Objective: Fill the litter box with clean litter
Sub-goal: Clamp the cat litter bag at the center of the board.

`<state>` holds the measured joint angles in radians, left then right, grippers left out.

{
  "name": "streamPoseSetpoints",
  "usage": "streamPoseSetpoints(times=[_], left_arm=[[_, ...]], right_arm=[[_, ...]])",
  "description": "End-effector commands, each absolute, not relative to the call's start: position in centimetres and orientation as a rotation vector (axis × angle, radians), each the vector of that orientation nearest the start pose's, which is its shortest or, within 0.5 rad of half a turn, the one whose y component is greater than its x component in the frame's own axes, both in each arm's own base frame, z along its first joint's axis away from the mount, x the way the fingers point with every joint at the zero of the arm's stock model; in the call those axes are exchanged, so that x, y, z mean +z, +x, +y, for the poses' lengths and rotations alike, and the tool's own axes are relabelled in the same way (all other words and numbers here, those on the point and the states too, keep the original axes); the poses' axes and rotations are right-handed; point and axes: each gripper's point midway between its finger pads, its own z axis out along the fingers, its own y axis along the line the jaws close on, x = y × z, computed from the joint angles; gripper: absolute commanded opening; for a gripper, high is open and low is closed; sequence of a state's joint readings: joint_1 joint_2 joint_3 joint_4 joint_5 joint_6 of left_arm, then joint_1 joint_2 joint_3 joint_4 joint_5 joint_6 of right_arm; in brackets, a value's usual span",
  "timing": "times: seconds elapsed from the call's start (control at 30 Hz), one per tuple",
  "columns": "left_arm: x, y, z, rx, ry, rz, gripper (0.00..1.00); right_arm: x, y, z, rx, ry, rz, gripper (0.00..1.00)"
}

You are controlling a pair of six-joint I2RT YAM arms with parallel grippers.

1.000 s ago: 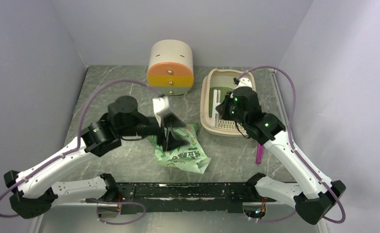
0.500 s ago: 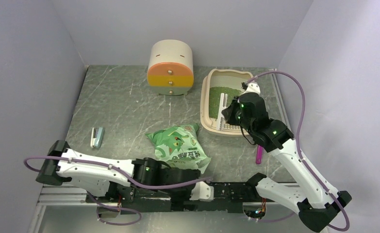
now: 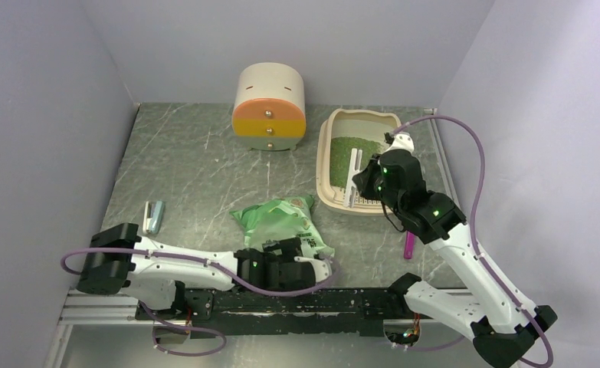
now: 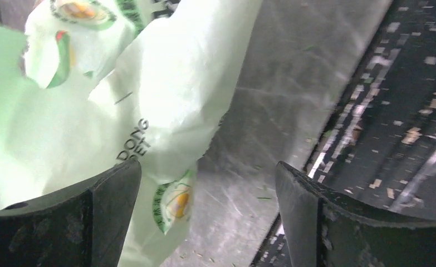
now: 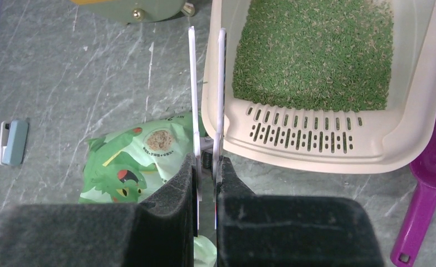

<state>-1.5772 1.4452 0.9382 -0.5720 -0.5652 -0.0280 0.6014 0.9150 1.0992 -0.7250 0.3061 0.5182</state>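
Litter box (image 5: 316, 156) is set at the far right of the table (image 3: 189, 169), with clean litter (image 5: 316, 55) spread over its floor behind the slotted ledge. Left gripper (image 4: 207, 172) is seen with fingers wide apart and nothing held, just beside the green printed bag (image 4: 165, 83). "DONG" and a partial "ET" are read on the bag; the other print is illegible. Right gripper (image 5: 207, 164) is clamped on a long white clip (image 5: 192, 83) by the box's left rim.

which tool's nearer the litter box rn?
Right. Right tool, gripping a long white clip, hangs by the litter box at its near left rim; left tool sits well away, beside the bag.
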Motion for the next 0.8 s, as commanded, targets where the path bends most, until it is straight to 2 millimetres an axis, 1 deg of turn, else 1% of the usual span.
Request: streamPoseSetpoints(times=[0.0, 0.13, 0.2, 0.27, 0.33, 0.43, 0.47, 0.57, 0.67, 0.77], left_arm=[[10.6, 12.6, -29.3, 0.066, 1.464, 1.809, 0.93], [9.3, 14.3, -27.9, 0.085, 1.461, 1.873, 0.92], [9.0, 14.7, -27.8, 0.075, 1.468, 1.894, 0.9], [8.5, 15.2, -27.3, 0.094, 1.473, 1.928, 0.89], [8.1, 15.3, -27.0, 0.092, 1.502, 1.962, 0.88], [7.4, 15.0, -26.6, 0.077, 1.557, 1.997, 0.84], [7.3, 14.8, -26.6, 0.054, 1.577, 2.003, 0.82], [7.0, 14.4, -26.8, 0.021, 1.616, 2.005, 0.82], [6.2, 14.6, -26.6, 0.065, 1.636, 2.016, 0.76], [4.6, 14.7, -26.3, 0.135, 1.679, 2.035, 0.61]], right_arm=[[26.4, 25.4, 13.1, 0.35, 0.103, 2.095, 0.0], [26.0, 25.4, 13.4, 0.366, 0.104, 2.1, 0.0], [25.9, 25.4, 13.5, 0.373, 0.102, 2.1, 0.0], [26.0, 25.5, 13.7, 0.377, 0.098, 2.099, 0.0], [26.1, 25.5, 13.8, 0.379, 0.089, 2.099, 0.0], [26.4, 25.6, 13.8, 0.376, 0.078, 2.093, 0.0], [26.4, 25.6, 13.7, 0.37, 0.075, 2.09, 0.0], [26.8, 25.7, 13.4, 0.357, 0.077, 2.084, 0.0], [26.9, 25.6, 13.1, 0.345, 0.081, 2.075, 0.0], [26.8, 25.6, 12.8, 0.333, 0.09, 2.074, 0.0]])
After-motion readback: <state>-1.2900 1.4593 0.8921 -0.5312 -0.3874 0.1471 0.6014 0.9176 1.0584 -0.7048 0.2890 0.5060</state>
